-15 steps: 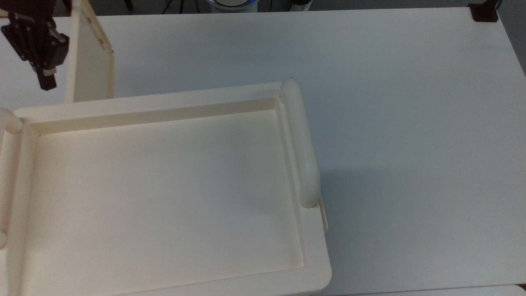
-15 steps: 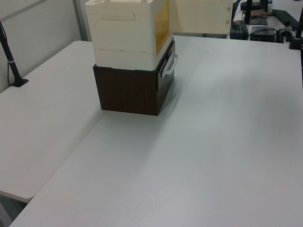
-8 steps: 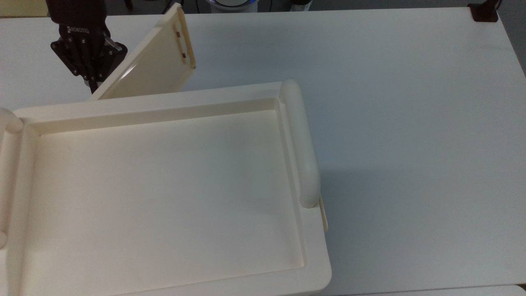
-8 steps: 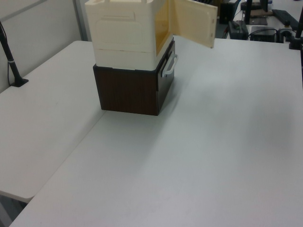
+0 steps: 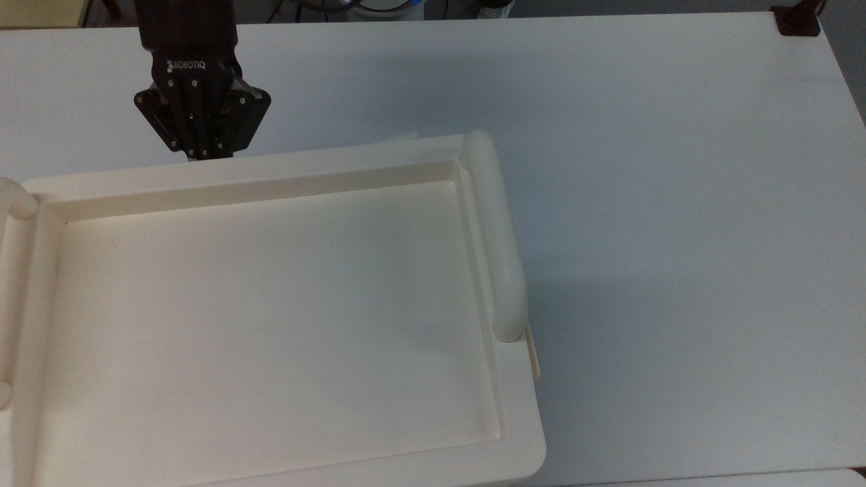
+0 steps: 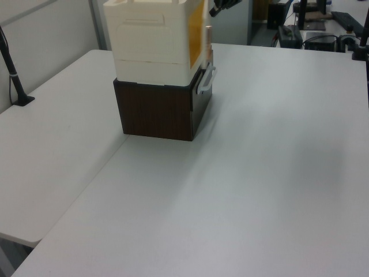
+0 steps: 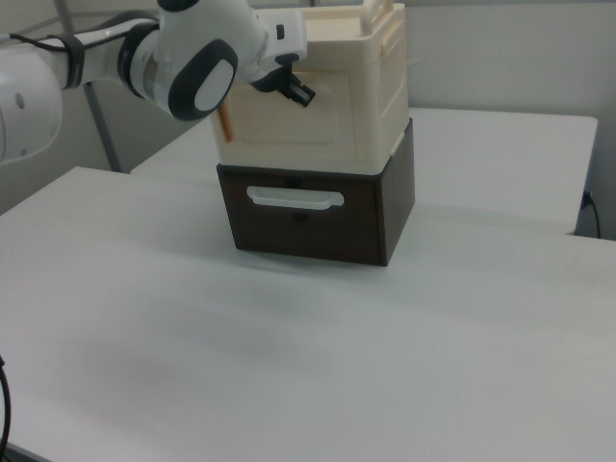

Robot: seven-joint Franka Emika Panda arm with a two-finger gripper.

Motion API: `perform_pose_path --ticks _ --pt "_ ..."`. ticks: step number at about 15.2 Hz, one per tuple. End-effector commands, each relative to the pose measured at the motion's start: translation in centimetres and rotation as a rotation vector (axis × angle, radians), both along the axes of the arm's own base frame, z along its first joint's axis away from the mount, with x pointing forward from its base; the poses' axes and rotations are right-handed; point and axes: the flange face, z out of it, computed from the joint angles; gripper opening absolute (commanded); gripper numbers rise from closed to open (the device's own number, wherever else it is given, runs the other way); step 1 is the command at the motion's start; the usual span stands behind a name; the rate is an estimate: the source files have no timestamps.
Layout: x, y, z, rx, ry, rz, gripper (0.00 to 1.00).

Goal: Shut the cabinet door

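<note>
One arm reaches in from the right view's left, its white links (image 7: 197,58) ending in a black pincer (image 7: 300,94) whose tips rest on or just off the cabinet door (image 7: 318,120); contact cannot be told. The top view shows the pincer (image 5: 201,152) just beyond the cabinet's far rim, pointing down, its fingers drawn together to a point, clenched on nothing. The cabinet door is still ajar, its free edge standing off the front of the cabinet (image 5: 270,166). A thin cream sliver shows past the far rim in the top view, and an orange strip runs down the door's edge at the right view's left. In the left view the door (image 6: 196,32) appears as a thin cream edge just right of the cabinet's yellow-orange inside, with the pincer (image 6: 222,4) just beside its upper corner. The cabinet's top is a recessed tray, bordered on the top view's right by a thick rounded handle bar (image 5: 497,237) with a small tab (image 5: 534,352) just below its end. Under the cabinet stands a dark brown drawer unit (image 7: 385,226) with a pale handle (image 7: 294,199), directly beneath the door. The white counter (image 5: 676,169) carries both, with a black clamp (image 5: 797,20) at its far corner, well apart. Nothing lies between the pincer and the door.
</note>
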Motion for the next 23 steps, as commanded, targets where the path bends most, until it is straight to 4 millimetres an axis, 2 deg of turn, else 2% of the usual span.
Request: perform_pose_path --ticks 1,5,7,9,12,13,14,15,17,18,22,23 --pt "1.5 2.2 -1.1 0.045 -0.076 -0.031 0.00" --pt "1.0 2.3 -0.7 0.025 -0.061 -0.010 0.00" --pt "0.1 2.3 -1.0 0.007 0.044 0.050 0.00" --pt "-2.0 1.3 0.1 -0.007 0.171 0.126 0.00" --pt "-5.1 1.5 0.8 -0.026 0.361 0.228 0.00" --pt "-6.2 1.8 1.1 -0.043 0.424 0.247 0.07" --pt "-7.1 1.9 1.1 -0.065 0.483 0.259 0.29" --pt "-8.0 2.2 1.3 -0.082 0.535 0.273 0.69" --pt "-10.0 2.5 2.0 -0.078 0.639 0.301 0.97" --pt "-10.8 2.9 2.4 -0.078 0.666 0.314 1.00" --pt "-13.2 4.9 3.7 -0.166 0.747 0.329 1.00" --pt "-13.9 4.7 4.4 -0.167 0.738 0.327 1.00"
